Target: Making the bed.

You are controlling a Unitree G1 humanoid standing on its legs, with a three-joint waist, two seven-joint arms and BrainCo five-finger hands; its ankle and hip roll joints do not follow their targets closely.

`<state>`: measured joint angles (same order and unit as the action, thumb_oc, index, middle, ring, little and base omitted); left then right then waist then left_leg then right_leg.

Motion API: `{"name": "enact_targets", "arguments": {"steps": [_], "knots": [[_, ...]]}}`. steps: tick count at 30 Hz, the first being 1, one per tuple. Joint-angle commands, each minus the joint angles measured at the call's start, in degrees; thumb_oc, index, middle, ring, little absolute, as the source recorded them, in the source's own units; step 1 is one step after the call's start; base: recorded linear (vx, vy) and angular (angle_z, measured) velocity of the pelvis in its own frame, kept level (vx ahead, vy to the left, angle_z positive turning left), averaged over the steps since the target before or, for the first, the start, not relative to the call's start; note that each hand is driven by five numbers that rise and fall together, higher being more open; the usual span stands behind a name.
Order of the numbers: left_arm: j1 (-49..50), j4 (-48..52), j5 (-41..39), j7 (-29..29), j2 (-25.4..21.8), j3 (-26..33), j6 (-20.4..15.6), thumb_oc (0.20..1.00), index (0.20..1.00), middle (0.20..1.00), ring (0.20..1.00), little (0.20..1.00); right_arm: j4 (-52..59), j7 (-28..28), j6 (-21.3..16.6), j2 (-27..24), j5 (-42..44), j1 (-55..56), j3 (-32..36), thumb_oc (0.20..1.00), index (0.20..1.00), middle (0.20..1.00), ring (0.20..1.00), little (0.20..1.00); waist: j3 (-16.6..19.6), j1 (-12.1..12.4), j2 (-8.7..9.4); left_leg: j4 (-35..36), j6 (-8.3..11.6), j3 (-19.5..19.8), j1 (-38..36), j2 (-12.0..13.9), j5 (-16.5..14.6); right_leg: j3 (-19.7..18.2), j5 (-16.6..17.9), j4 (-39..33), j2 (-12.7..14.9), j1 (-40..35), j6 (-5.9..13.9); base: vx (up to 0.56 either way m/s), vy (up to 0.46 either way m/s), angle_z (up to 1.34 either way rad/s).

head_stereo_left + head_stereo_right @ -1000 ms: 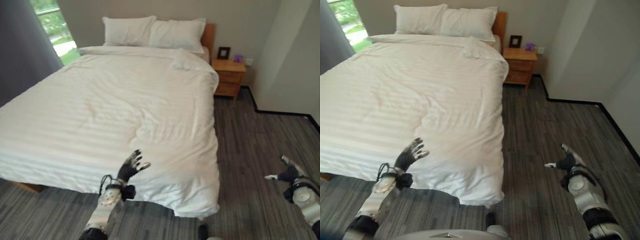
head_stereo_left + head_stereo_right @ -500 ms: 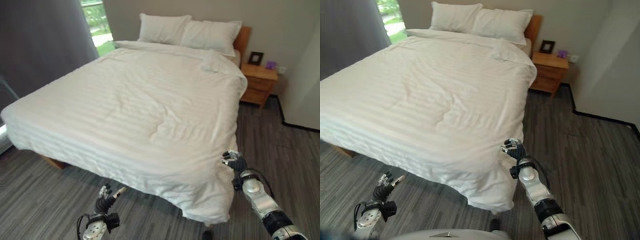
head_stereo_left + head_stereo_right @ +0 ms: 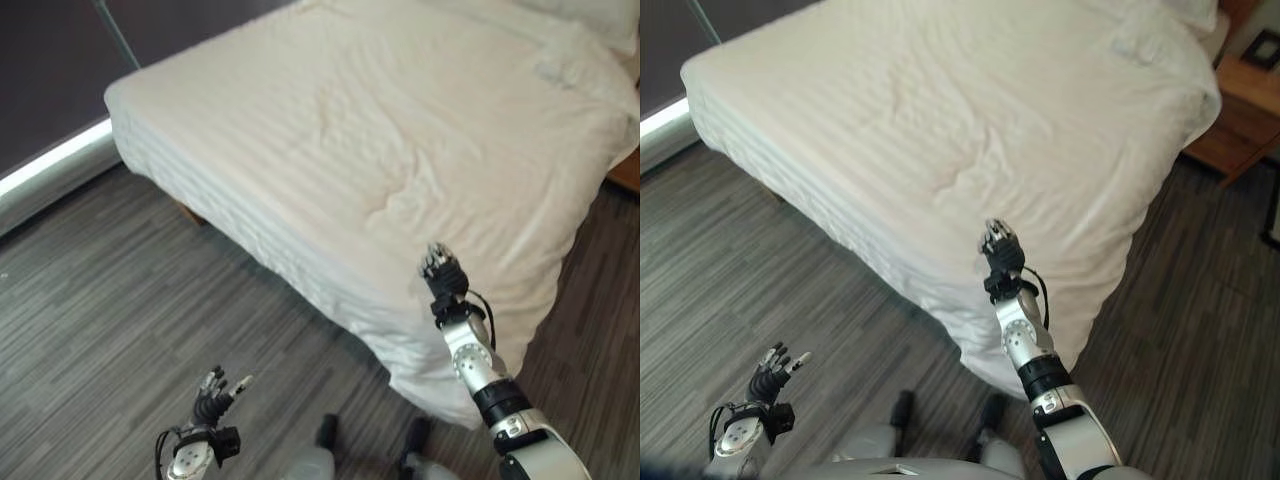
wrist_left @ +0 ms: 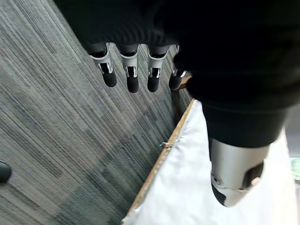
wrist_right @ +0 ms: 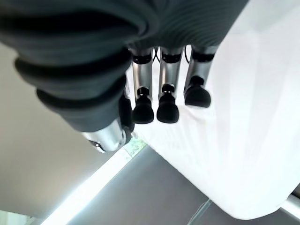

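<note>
Right robot hand (image 3: 443, 274) now over white duvet (image 3: 400, 130), fingers nearly closed.

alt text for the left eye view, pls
The robot's right hand is raised over the near corner of a bed covered by a white duvet, fingers nearly closed and holding nothing. Its left hand hangs open, low over the grey wood-look floor.

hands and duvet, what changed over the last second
The view has swung toward the foot corner, so most of the shift is the camera's. The right hand came in from out over the floor to the white duvet at the bed's corner, fingers nearly closed, not clearly gripping. The left hand dropped off the duvet and hangs open over the floor. The duvet lies spread as before.
</note>
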<state>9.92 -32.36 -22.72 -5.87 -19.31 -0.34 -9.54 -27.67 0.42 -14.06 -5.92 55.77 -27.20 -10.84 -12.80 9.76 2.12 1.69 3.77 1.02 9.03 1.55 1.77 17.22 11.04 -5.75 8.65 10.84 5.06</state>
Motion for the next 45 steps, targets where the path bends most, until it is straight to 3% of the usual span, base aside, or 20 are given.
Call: {"name": "enact_targets", "arguments": {"steps": [1,6,11,18,22,26,27,28,29,33,36,39,40,41,42,43,44,45], "knots": [[-5.18,-0.40,-4.20,-0.30,-2.24,-1.87,-4.82,1.000,1.000,1.000,1.000,1.000,-1.30,-1.29,-4.44,-4.37,0.26,-5.01,0.89,0.200,0.200,0.200,0.200,0.200,-1.81,0.00,-3.43,3.31,0.06,-2.31,2.02,1.36,1.37,-4.56,-8.09,0.75,0.80,-1.42,2.43,-0.05,0.005,0.00],[-6.49,-1.31,-5.08,-0.21,-1.39,-3.02,-5.55,1.000,1.000,1.000,1.000,1.000,-11.88,-3.86,-0.83,-6.85,-7.52,-6.10,-0.39,0.200,0.200,0.200,0.200,0.200,-2.70,-0.51,-4.23,3.31,0.16,-3.96,4.60,2.17,1.85,-5.95,-7.62,0.75,0.29,1.80,2.42,-0.04,0.007,-0.08],[-6.91,-1.52,-4.10,1.29,-0.01,-5.13,-4.00,1.000,1.000,1.000,1.000,1.000,-19.44,-4.55,2.30,-6.79,-14.04,1.25,1.81,0.200,0.200,0.200,0.200,0.200,-1.96,-2.36,-4.38,3.31,-0.26,-5.39,3.50,2.11,0.91,-7.27,-8.07,0.75,0.03,1.61,2.32,0.01,0.001,-0.29],[-5.35,0.98,-2.73,3.87,0.73,-4.92,-0.93,1.000,1.000,1.000,1.000,1.000,-23.60,-2.21,5.56,-9.60,-14.31,17.76,10.78,0.200,0.200,0.200,0.200,0.200,1.41,-8.11,-1.97,3.31,-1.16,-7.83,-1.81,2.10,-2.07,-8.88,-8.66,0.75,-0.23,-1.61,2.74,0.05,0.013,-0.19],[-3.80,3.37,-2.97,3.87,1.43,-3.93,0.06,1.000,1.000,1.000,1.000,1.000,-21.08,-2.55,5.29,-10.05,-10.01,23.96,18.06,0.200,0.200,0.200,0.200,0.200,3.27,-10.72,-0.99,3.31,-1.51,-9.48,-5.50,2.28,-3.62,-10.13,-8.92,0.75,-0.40,-3.94,3.23,0.07,0.028,-0.36],[-3.08,7.16,-2.78,3.38,2.27,-2.94,-0.06,1.000,1.000,1.000,1.000,1.000,-16.00,-2.78,4.67,-11.45,-11.00,27.86,20.39,0.200,0.200,0.200,0.200,0.200,4.72,-12.25,-0.23,3.31,-1.84,-10.96,-8.59,2.26,-4.85,-11.32,-8.91,0.75,-0.26,-6.02,3.71,0.04,0.046,-0.40],[-2.76,9.16,-2.40,3.06,2.11,-2.44,-0.42,1.000,1.000,1.000,1.000,1.000,-13.60,-2.99,4.53,-11.86,-12.78,29.15,20.37,0.555,0.555,0.555,0.555,0.555,4.98,-12.60,-0.03,3.31,-1.94,-11.36,-9.25,2.19,-5.13,-11.61,-8.83,0.75,-0.16,-6.38,3.93,0.01,0.050,-0.24],[-2.74,9.17,-2.39,3.06,2.10,-2.44,-0.41,1.000,1.000,1.000,1.000,1.000,-13.57,-3.00,4.54,-11.85,-12.79,29.17,20.37,0.740,0.740,0.740,0.740,0.740,4.97,-12.58,-0.02,3.31,-1.94,-11.37,-9.28,2.19,-5.14,-11.62,-8.83,0.75,-0.16,-6.41,3.93,0.00,0.060,-0.14],[-2.36,12.88,-1.24,2.75,1.90,-1.62,-1.00,1.000,1.000,1.000,1.000,1.000,-9.30,-3.09,4.55,-12.15,-16.34,31.53,19.84,1.000,1.000,1.000,1.000,1.000,5.50,-13.10,0.28,3.31,-2.09,-11.99,-10.25,2.02,-5.54,-11.95,-8.57,0.75,-0.02,-6.92,4.26,-0.01,0.066,-0.18],[-1.90,20.14,2.12,2.26,1.17,-0.89,-2.48,1.000,1.000,1.000,1.000,1.000,3.43,-2.31,3.86,-12.16,-24.31,37.12,18.98,1.000,1.000,1.000,1.000,1.000,5.76,-14.39,0.94,3.31,-2.45,-13.06,-11.53,1.38,-6.16,-12.39,-7.89,0.75,0.60,-7.60,4.97,-0.03,0.069,-0.06],[-1.80,21.38,2.58,2.33,1.15,-0.79,-2.72,1.000,1.000,1.000,1.000,1.000,5.73,-2.34,3.69,-12.25,-26.82,38.01,18.90,1.000,1.000,1.000,1.000,1.000,5.78,-14.69,1.03,3.31,-2.63,-13.44,-11.73,1.22,-6.34,-12.65,-7.66,0.75,0.70,-7.56,5.19,-0.04,0.028,-0.12],[-3.22,27.36,6.55,1.47,-1.29,-1.89,-3.84,1.000,1.000,1.000,1.000,1.000,18.40,-3.87,3.16,-13.18,-39.72,40.99,18.48,1.000,1.000,1.000,1.000,1.000,3.93,-17.12,0.50,3.31,-3.42,-16.59,-12.85,1.76,-6.59,-12.82,-6.34,3.02,0.31,-6.96,6.22,-0.17,0.036,-0.21],[-3.89,27.72,7.60,1.26,-1.96,-2.41,-3.82,1.000,1.000,1.000,1.000,1.000,19.82,-3.98,2.98,-13.22,-41.03,40.61,18.04,1.000,1.000,1.000,1.000,1.000,3.45,-16.83,-0.03,3.31,-3.48,-18.29,-13.00,2.39,-6.25,-9.84,-7.76,5.22,0.57,-6.85,5.48,-0.21,0.018,-0.32],[-3.96,27.69,7.62,1.24,-1.98,-2.41,-3.84,1.000,1.000,1.000,1.000,1.000,19.87,-3.99,3.02,-13.18,-41.06,40.58,18.07,1.000,1.000,1.000,1.000,1.000,3.46,-16.76,0.03,3.31,-3.47,-18.36,-12.87,2.38,-6.07,-9.92,-7.68,5.32,0.58,-6.64,5.41,-0.23,0.019,-0.64],[-5.01,28.22,8.55,1.24,-2.77,-3.26,-3.54,1.000,1.000,1.000,1.000,1.000,21.86,-4.03,2.88,-13.44,-43.20,40.00,17.12,1.000,1.000,1.000,1.000,1.000,3.14,-16.04,-0.64,3.31,-3.25,-21.24,-13.15,3.46,-5.30,-2.87,-10.77,8.85,1.53,-7.91,3.97,-0.15,0.023,-1.09],[-5.24,28.09,8.76,1.15,-2.95,-3.78,-3.42,1.000,1.000,1.000,1.000,1.000,22.21,-4.05,2.71,-13.57,-43.69,39.62,16.32,1.000,1.000,1.000,1.000,1.000,3.42,-15.61,-1.02,3.31,-3.01,-22.20,-13.76,3.93,-5.81,-0.30,-12.78,10.94,2.10,-9.23,4.04,-0.21,0.012,-1.14],[-5.33,28.04,8.78,1.12,-2.94,-3.79,-3.47,1.000,1.000,1.000,1.000,1.000,22.26,-4.08,2.70,-13.56,-43.71,39.59,16.33,1.000,1.000,1.000,1.000,1.000,3.15,-15.56,-0.83,3.31,-3.23,-23.04,-13.34,3.90,-4.67,0.26,-12.09,11.12,2.25,-8.73,3.49,-0.15,-0.018,-1.06],[-5.47,27.72,9.29,1.17,-3.22,-4.67,-2.68,1.000,1.000,1.000,1.000,1.000,23.44,-3.88,2.83,-13.97,-44.70,38.54,15.19,1.000,1.000,1.000,1.000,1.000,4.01,-14.78,-1.25,3.21,-3.09,-25.55,-13.78,4.70,-4.79,4.35,-14.52,14.75,3.36,-10.77,3.32,-0.21,-0.066,-1.33]]}}
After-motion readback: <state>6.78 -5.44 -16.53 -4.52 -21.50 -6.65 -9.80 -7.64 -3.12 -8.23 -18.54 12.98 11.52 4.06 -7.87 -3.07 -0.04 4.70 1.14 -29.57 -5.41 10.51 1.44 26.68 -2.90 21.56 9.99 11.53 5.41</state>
